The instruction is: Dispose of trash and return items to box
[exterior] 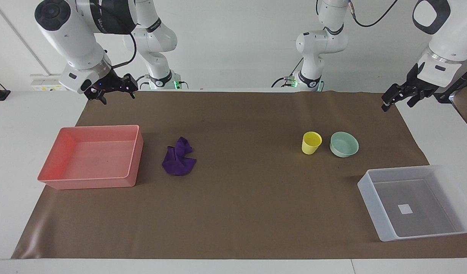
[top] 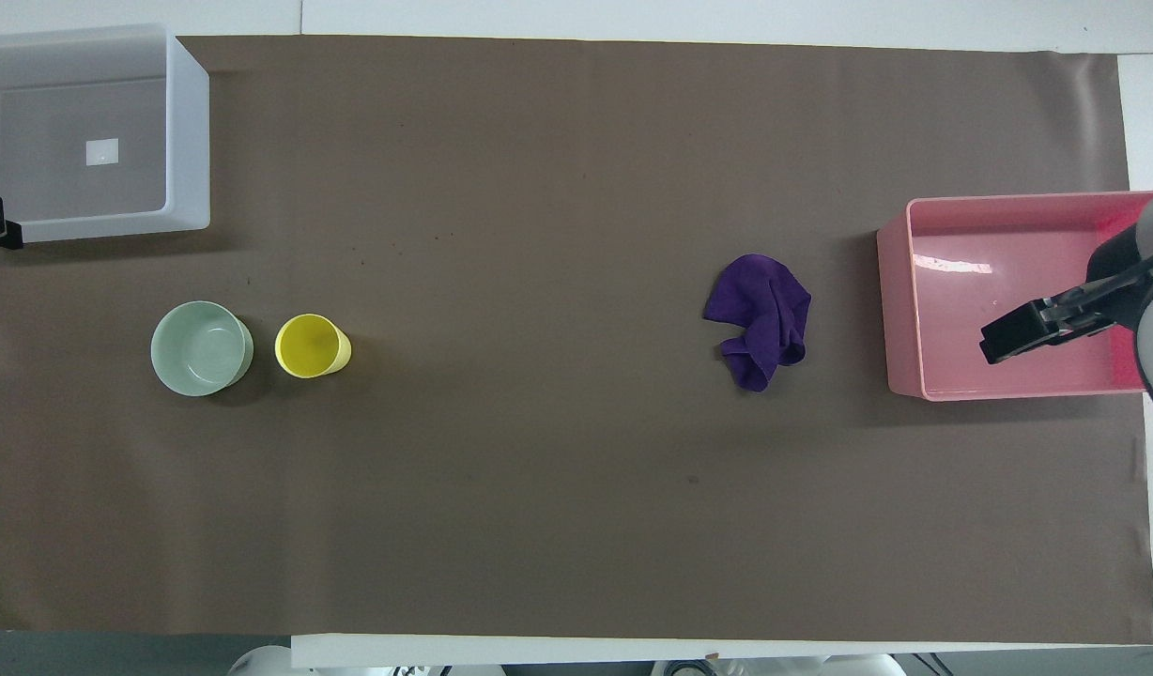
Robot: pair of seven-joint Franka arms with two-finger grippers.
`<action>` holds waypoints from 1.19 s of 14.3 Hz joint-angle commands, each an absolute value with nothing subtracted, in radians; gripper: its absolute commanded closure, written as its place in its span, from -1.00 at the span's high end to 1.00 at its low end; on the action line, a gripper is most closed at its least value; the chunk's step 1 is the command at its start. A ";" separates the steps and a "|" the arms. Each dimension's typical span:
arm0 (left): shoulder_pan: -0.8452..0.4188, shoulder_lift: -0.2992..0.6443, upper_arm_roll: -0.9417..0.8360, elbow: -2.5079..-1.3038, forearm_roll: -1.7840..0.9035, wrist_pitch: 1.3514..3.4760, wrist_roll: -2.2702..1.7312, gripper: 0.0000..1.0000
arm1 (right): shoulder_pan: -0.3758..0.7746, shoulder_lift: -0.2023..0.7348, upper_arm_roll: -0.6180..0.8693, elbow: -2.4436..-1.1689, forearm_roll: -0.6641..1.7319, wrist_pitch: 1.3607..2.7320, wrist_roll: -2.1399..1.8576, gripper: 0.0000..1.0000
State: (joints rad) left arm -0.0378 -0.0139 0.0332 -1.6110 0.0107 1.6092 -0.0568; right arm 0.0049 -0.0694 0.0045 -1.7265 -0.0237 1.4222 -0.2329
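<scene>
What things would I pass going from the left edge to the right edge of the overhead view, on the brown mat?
Clear plastic tub → mint-green bowl → yellow cup → purple cloth wad → pink tray.

Two robot arms are showing at the top of the facing view, each carrying one gripper: the right gripper at the upper left of the frame and the left gripper at the upper right. Two rectangular containers are sitting on the one brown mat: one pink tray at the left and one clear plastic box at the lower right, holding one white sticker. One purple cloth wad, one yellow cup and one mint-green bowl are lying between them, making three loose things in all.
</scene>
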 commanded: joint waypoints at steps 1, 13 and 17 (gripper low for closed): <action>-0.052 0.000 0.041 -1.588 0.018 1.609 -0.045 1.00 | -0.008 -0.091 0.012 -1.749 -0.014 1.448 -0.238 0.99; -0.038 -0.083 0.043 -2.324 0.020 2.230 -0.160 1.00 | 0.040 -0.101 0.025 -1.940 0.075 1.742 -0.236 0.99; -0.034 -0.072 0.046 -2.419 0.018 2.289 -0.189 -0.98 | 0.116 -0.045 0.023 -2.058 0.075 1.948 -0.206 0.98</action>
